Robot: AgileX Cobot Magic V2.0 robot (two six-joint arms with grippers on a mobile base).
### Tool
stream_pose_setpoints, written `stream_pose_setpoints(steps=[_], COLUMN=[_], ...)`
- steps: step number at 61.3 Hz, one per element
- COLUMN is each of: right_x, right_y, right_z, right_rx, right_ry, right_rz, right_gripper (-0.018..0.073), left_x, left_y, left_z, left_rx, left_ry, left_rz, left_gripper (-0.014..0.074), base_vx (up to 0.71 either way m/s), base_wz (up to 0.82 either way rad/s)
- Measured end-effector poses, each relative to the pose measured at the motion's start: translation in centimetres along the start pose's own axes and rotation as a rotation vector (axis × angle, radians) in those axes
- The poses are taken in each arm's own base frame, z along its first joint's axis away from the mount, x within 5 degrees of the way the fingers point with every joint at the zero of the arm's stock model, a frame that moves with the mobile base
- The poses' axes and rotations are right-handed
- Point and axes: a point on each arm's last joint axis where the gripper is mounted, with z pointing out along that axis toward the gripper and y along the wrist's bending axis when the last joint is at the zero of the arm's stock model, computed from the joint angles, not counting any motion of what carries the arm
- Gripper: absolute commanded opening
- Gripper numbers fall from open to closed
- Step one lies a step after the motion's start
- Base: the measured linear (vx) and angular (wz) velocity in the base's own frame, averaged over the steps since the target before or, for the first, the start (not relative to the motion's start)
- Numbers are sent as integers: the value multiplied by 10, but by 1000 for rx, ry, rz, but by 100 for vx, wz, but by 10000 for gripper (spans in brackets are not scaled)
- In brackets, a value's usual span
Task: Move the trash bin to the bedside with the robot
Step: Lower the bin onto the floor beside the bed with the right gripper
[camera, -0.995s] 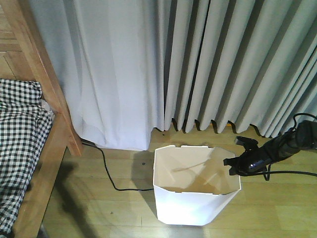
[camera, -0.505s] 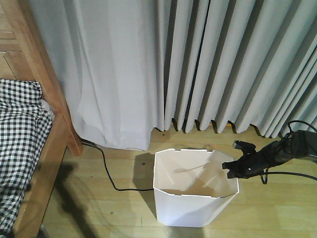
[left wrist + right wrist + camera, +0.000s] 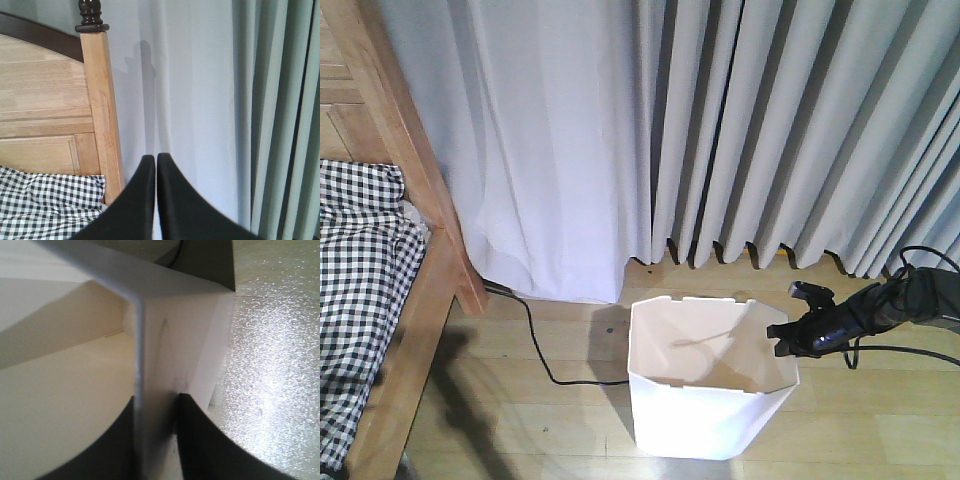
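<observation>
Front-facing view: curtains (image 3: 740,130) hang behind everything, well beyond the jaws. Bed (image 3: 380,300), wooden frame and checked bedding, lies far off to the side opposite the right arm, across open floor (image 3: 880,410).

Trash bin (image 3: 705,385) stands on the floor below the curtain hem, well apart from the bed; task looks unfinished.

Right gripper (image 3: 780,338) reaches in low from the side. Right wrist view shows one jaw inside the bin, one outside, closed onto the thin wall (image 3: 155,390) just under the rim; probably a pinch hold for dragging or lifting.

Left gripper (image 3: 155,200): jaws closed together, holding nothing, bedpost (image 3: 100,110) beyond them.

Floor cable (image 3: 545,365) runs beside the bin, on the side away from the right jaws; possible snag.
</observation>
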Motion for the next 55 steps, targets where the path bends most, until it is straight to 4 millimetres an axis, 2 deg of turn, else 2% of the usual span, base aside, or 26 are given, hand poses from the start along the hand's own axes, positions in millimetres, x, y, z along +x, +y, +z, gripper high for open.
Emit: stream_pose_setpoints(steps=[10, 17, 43, 49, 55], right_x=[2, 5, 3, 0, -3], right_y=[1, 2, -2, 1, 7], right_z=[0, 1, 4, -1, -15], right_rx=[-21, -30, 17, 2, 9], right_ry=[16, 31, -1, 1, 3], right_rz=[1, -7, -1, -9, -25], right_gripper=[474, 542, 548, 548, 548], left_x=[0, 0, 0, 0, 0], left_y=[0, 0, 0, 0, 0], left_z=[0, 0, 0, 0, 0], left_rx=[0, 0, 0, 0, 0], left_ry=[0, 0, 0, 0, 0], left_rz=[0, 0, 0, 0, 0], left_gripper=[-6, -6, -6, -6, -6], base_vx=[0, 0, 0, 0, 0], base_wz=[0, 0, 0, 0, 0])
